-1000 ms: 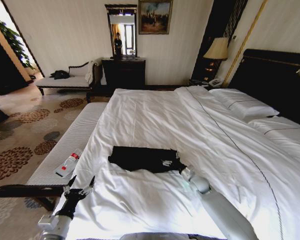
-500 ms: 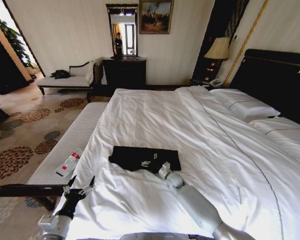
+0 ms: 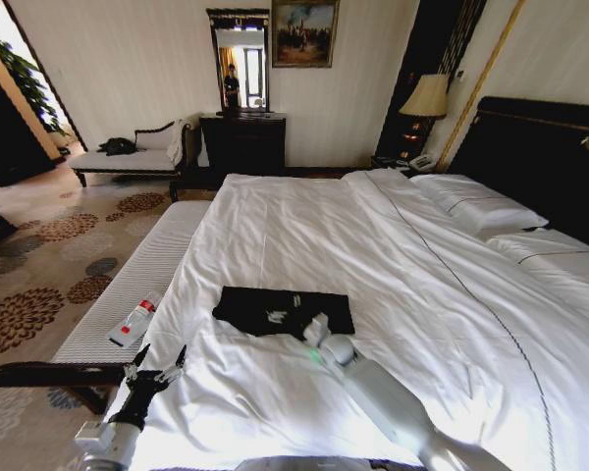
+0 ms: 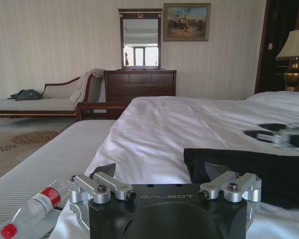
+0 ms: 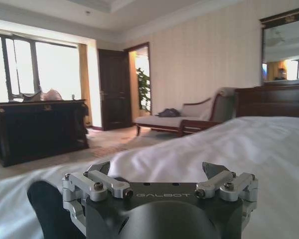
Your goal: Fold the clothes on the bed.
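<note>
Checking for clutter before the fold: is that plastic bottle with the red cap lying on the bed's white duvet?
No, the bottle lies on the white bench beside the bed, off the duvet.

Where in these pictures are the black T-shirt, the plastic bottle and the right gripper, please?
black T-shirt (image 3: pixel 250 306), head view, folded cloth's left half.
plastic bottle (image 3: pixel 134 321), head view, its body.
right gripper (image 3: pixel 312 330), head view, between fingertips.

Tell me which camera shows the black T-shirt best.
The head view: the whole folded T-shirt lies flat on the bed, most of its edge clear. The left wrist view catches it edge-on, partly behind that hand. The right wrist view shows just a dark corner.
</note>
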### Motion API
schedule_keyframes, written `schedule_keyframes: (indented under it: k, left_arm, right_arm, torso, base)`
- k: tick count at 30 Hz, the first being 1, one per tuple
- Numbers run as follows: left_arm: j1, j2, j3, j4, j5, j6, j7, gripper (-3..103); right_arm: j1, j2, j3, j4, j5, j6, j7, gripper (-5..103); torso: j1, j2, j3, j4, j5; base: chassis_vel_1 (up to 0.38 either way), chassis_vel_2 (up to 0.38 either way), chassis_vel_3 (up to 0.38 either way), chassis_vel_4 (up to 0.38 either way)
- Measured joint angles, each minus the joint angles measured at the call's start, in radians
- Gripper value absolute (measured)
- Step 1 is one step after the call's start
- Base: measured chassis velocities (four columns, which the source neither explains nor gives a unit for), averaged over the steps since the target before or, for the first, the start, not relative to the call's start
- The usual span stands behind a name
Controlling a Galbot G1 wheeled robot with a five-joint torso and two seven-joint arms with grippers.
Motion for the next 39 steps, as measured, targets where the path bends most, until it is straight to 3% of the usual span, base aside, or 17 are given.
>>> schedule_keyframes:
  k: [8, 19, 22, 26, 32, 34, 36, 37, 39]
  left_arm:
    - [0.000, 0.000, 0.000, 0.000, 0.000, 0.000, 0.000, 100]
    - [0.000, 0.000, 0.000, 0.000, 0.000, 0.000, 0.000, 100]
    - [0.000, 0.000, 0.000, 0.000, 0.000, 0.000, 0.000, 100]
    - [0.000, 0.000, 0.000, 0.000, 0.000, 0.000, 0.000, 100]
    - [0.000, 0.000, 0.000, 0.000, 0.000, 0.000, 0.000, 100]
    - [0.000, 0.000, 0.000, 0.000, 0.000, 0.000, 0.000, 100]
    - [0.000, 0.000, 0.000, 0.000, 0.000, 0.000, 0.000, 100]
    - [0.000, 0.000, 0.000, 0.000, 0.000, 0.000, 0.000, 100]
    - [0.000, 0.000, 0.000, 0.000, 0.000, 0.000, 0.000, 100]
  right_arm:
    - [0.057, 0.113, -0.074, -0.200, -0.061, 0.041, -0.027, 100]
    - [0.021, 0.152, -0.090, -0.241, -0.090, 0.082, -0.034, 100]
    - [0.014, 0.141, -0.061, -0.157, -0.056, 0.061, -0.006, 100]
    - [-0.016, 0.066, 0.014, -0.002, 0.051, -0.009, 0.070, 100]
    - [-0.065, -0.017, 0.085, 0.098, 0.139, -0.071, 0.133, 100]
    - [-0.104, -0.067, 0.129, 0.155, 0.201, -0.105, 0.155, 100]
    - [-0.159, -0.142, 0.193, 0.229, 0.326, -0.156, 0.178, 100]
    - [-0.159, -0.142, 0.193, 0.229, 0.326, -0.156, 0.178, 100]
    - [-0.204, -0.190, 0.253, 0.288, 0.448, -0.199, 0.198, 100]
  torso:
    - [0.000, 0.000, 0.000, -0.0003, -0.0001]
    - [0.000, 0.000, 0.000, -0.0004, 0.0001]
    - [0.000, 0.000, 0.000, -0.0001, 0.0002]
    - [0.000, 0.000, 0.000, -0.0003, 0.0001]
    - [0.000, 0.000, 0.000, -0.0004, 0.0003]
    - [0.000, 0.000, 0.000, -0.0004, 0.0006]
    - [0.000, 0.000, 0.000, -0.0007, 0.0003]
    - [0.000, 0.000, 0.000, -0.0007, 0.0003]
    - [0.000, 0.000, 0.000, -0.0007, 0.0004]
  base:
    - [0.000, 0.000, 0.000, 0.000]
    - [0.000, 0.000, 0.000, 0.000]
    - [0.000, 0.000, 0.000, 0.000]
    - [0.000, 0.000, 0.000, 0.000]
    - [0.000, 0.000, 0.000, 0.000]
    - [0.000, 0.000, 0.000, 0.000]
    - [0.000, 0.000, 0.000, 0.000]
    - [0.000, 0.000, 0.000, 0.000]
    - [0.000, 0.000, 0.000, 0.000]
